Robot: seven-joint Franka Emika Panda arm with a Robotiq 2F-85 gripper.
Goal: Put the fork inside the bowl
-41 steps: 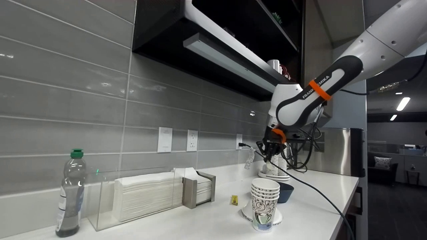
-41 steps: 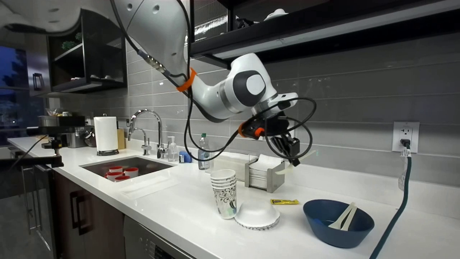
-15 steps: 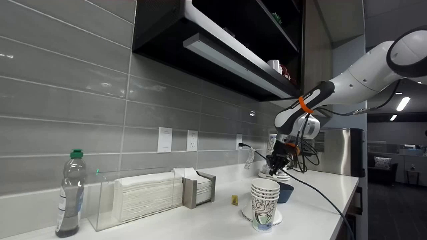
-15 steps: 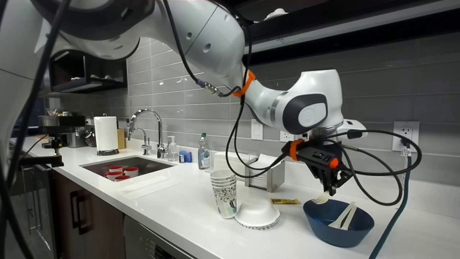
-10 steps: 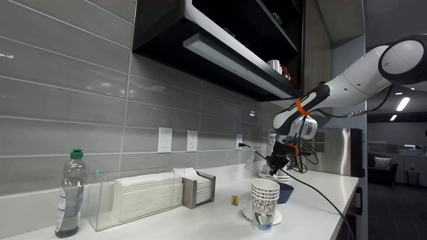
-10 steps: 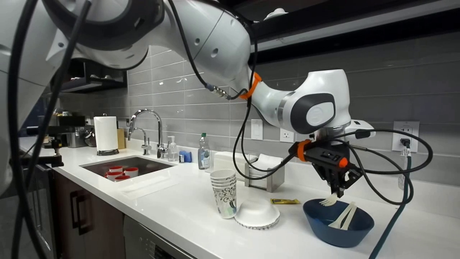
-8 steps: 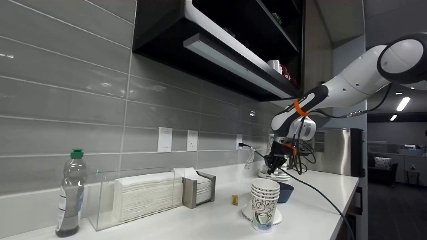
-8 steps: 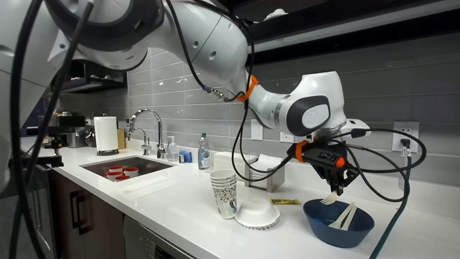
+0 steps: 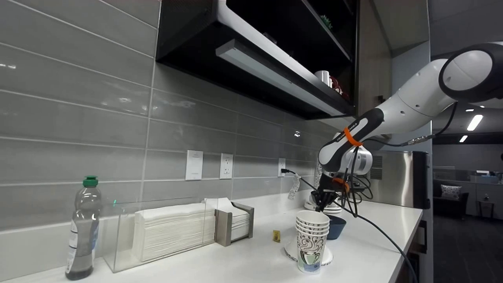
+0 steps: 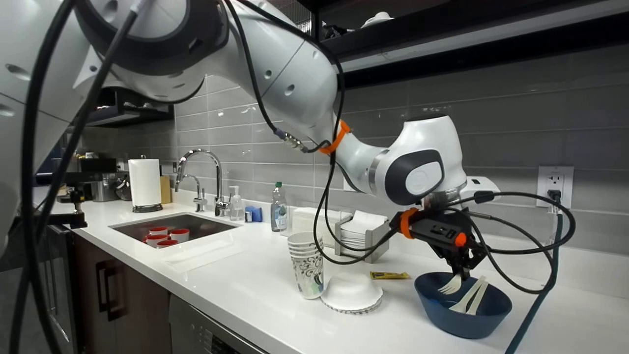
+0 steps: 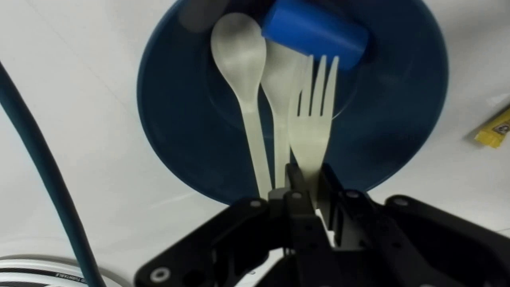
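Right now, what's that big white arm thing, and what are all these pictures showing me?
That's a robot arm. Two pictures look at it from outside; the wrist picture looks down from the arm itself. At its end is a black tool, like a pincher, closed on a pale fork. The fork's prongs are over the blue bowl, which holds a spoon, another pale utensil and a rounded blue thing. Also on the kitchen counter are stacked paper cups, upside-down white bowls and a yellow packet. The job is putting the fork in the bowl.
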